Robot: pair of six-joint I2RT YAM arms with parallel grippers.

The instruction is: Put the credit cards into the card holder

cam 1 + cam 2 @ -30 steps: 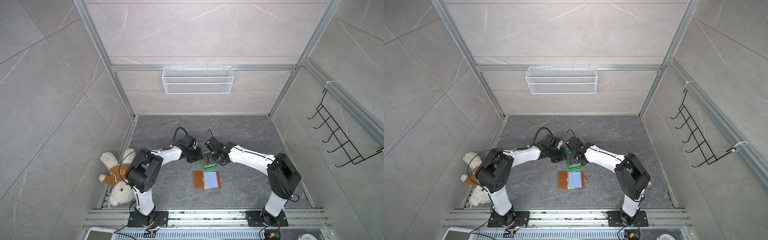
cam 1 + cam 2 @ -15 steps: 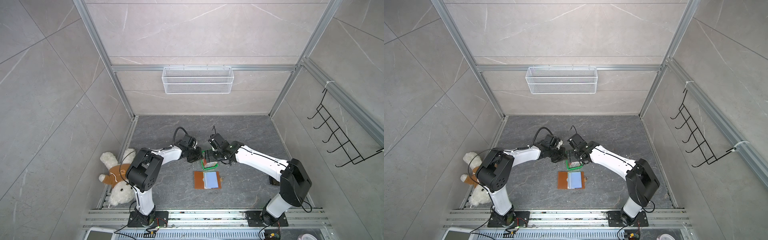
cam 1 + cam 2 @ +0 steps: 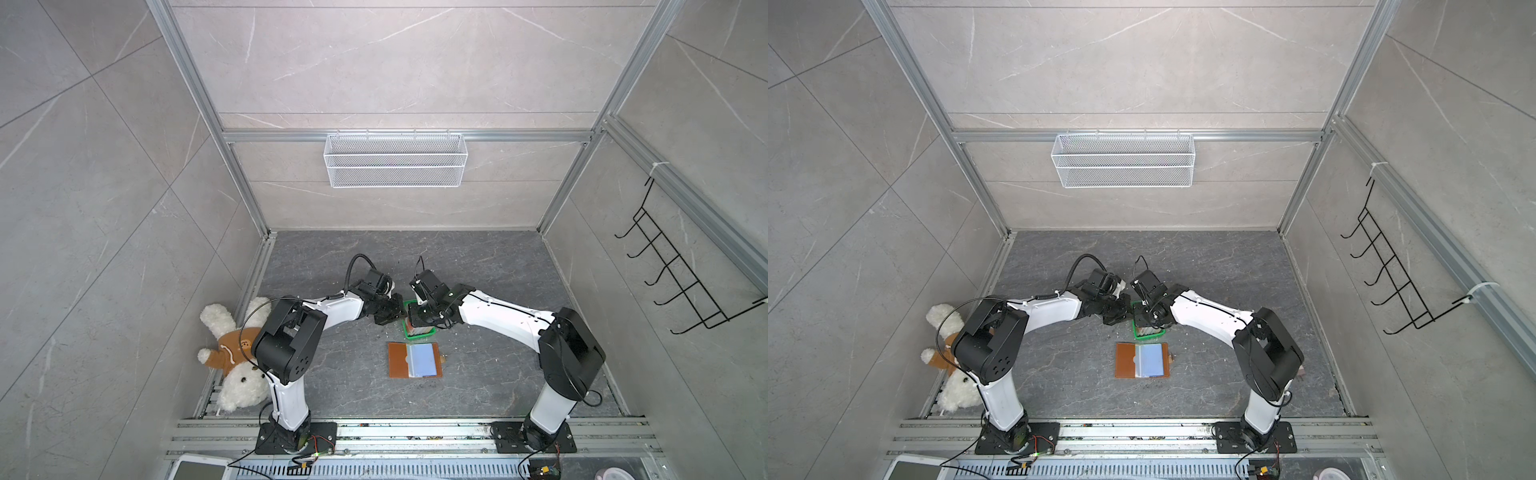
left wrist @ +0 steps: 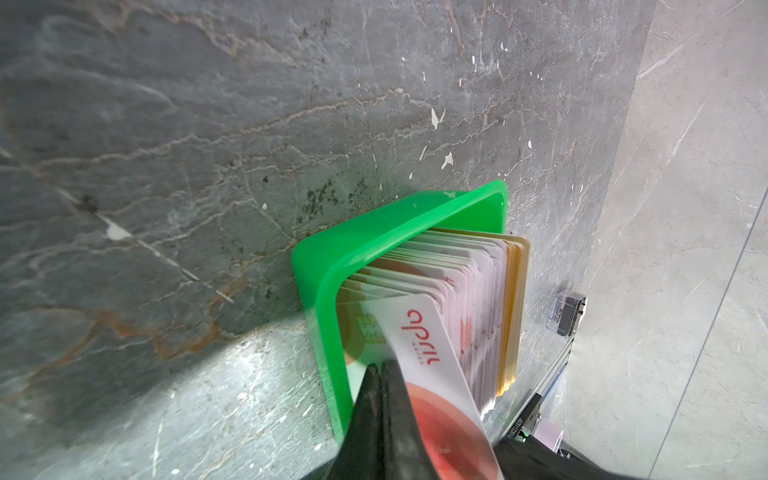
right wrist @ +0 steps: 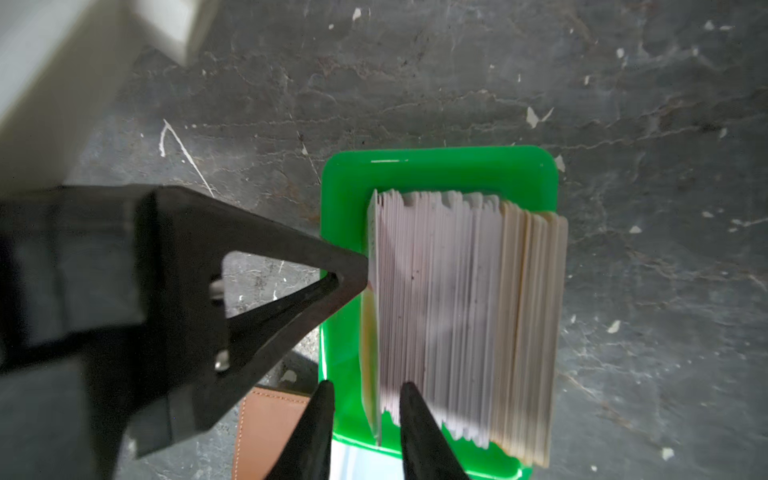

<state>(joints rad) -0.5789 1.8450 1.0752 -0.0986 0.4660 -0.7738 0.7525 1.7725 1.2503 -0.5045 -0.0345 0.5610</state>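
So, holder (image 3: 414, 360): lies open and flat on floor (image 3: 353, 386), near side; brown flap left, blue panel right; no claw on it.
Toy (image 3: 235, 357): white plush w/ brown top, by left wall, level w/ holder.
Tray (image 5: 436, 166): green, just behind holder.
Cards (image 5: 457, 311): stand on edge in tray, tight stack; mostly white, a few tan at one end.
Front card (image 4: 428, 345): leans off stack, chip + red print showing.
L claw (image 4: 381, 365): tips closed tight, gripping nothing; tip touches front card.
R claw (image 5: 366, 384): jaws apart, one finger each side of front card's edge; gaps visible, no clamp seen.
Hooks (image 3: 681, 286): black rack, right wall.
Basket (image 3: 395, 160): white wire, back wall.
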